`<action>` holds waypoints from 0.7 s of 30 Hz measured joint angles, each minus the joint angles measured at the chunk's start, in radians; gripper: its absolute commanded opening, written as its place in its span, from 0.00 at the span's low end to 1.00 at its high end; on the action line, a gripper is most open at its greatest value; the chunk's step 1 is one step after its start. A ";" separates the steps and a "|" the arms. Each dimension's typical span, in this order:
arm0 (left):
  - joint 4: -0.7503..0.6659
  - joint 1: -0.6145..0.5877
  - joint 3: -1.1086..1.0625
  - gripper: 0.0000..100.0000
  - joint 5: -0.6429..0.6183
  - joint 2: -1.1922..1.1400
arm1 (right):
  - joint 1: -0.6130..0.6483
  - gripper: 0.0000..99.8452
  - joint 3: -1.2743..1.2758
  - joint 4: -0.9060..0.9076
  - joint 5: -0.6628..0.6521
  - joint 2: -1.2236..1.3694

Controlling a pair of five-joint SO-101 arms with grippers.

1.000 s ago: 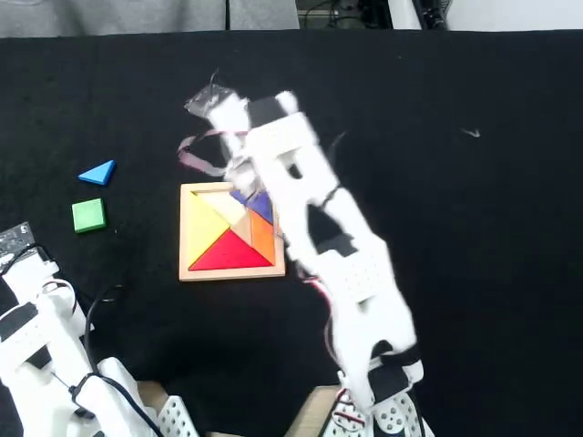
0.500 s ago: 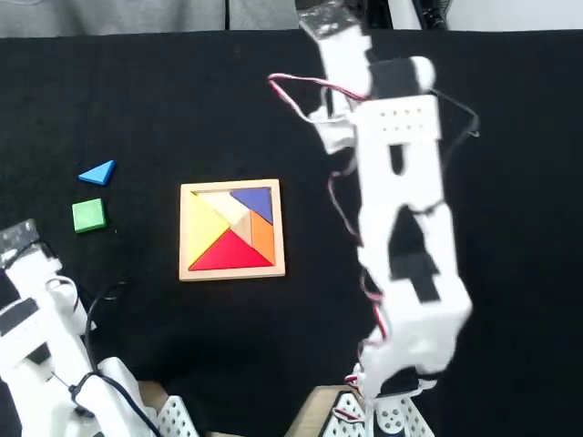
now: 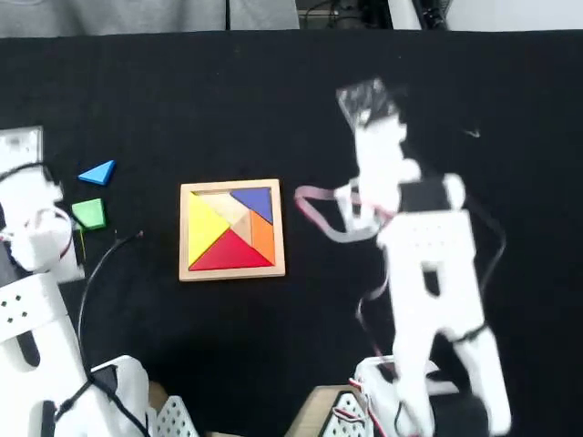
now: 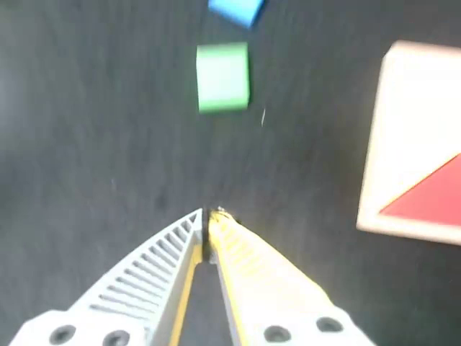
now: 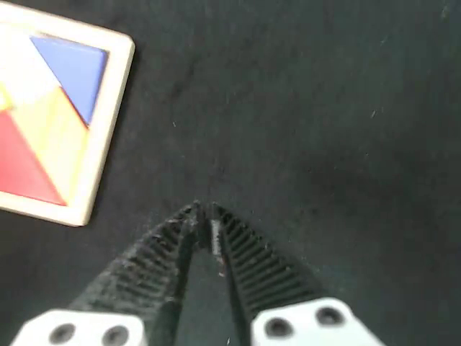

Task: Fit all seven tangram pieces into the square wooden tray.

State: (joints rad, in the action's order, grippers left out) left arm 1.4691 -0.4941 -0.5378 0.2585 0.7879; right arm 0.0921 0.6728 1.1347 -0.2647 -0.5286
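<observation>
The square wooden tray (image 3: 277, 228) lies mid-table holding yellow (image 3: 202, 228), red (image 3: 230, 254), orange (image 3: 263, 238), blue (image 3: 256, 200) and pale wood pieces. A green square (image 3: 88, 213) and a small blue triangle (image 3: 97, 172) lie loose on the cloth to its left. My left gripper (image 4: 207, 215) is shut and empty, a short way from the green square (image 4: 223, 77), with the blue triangle (image 4: 235, 9) beyond. My right gripper (image 5: 204, 209) is shut and empty over bare cloth beside the tray (image 5: 108, 137). The right arm (image 3: 424, 246) stands right of the tray.
Black cloth covers the whole table. The left arm (image 3: 32, 237) stands at the left edge, close to the two loose pieces. Loose cables (image 3: 323, 214) hang from the right arm between it and the tray. The far and right parts of the table are open.
The right arm swung away from above the tray to the right and drew back. The left arm rose and advanced toward the green square.
</observation>
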 measured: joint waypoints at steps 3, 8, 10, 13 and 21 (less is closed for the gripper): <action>-0.044 0.044 0.054 0.13 0.000 -0.014 | 0.025 0.01 0.144 -0.084 0.025 -0.014; -0.109 0.055 0.095 0.15 0.017 -0.190 | 0.026 0.01 0.195 -0.150 0.034 0.008; -0.118 0.020 0.143 0.16 0.032 -0.296 | 0.028 0.01 0.215 -0.193 0.034 0.043; -0.089 -0.078 0.255 0.21 0.002 -0.446 | 0.028 0.01 0.224 -0.256 0.034 0.101; -0.213 -0.143 0.356 0.25 -0.028 -0.775 | 0.031 0.01 0.224 -0.310 0.034 0.236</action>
State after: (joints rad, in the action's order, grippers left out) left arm 1.2559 -0.6368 -0.1818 0.2309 0.0130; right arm 0.1227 0.8968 0.8247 -0.2309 -0.2923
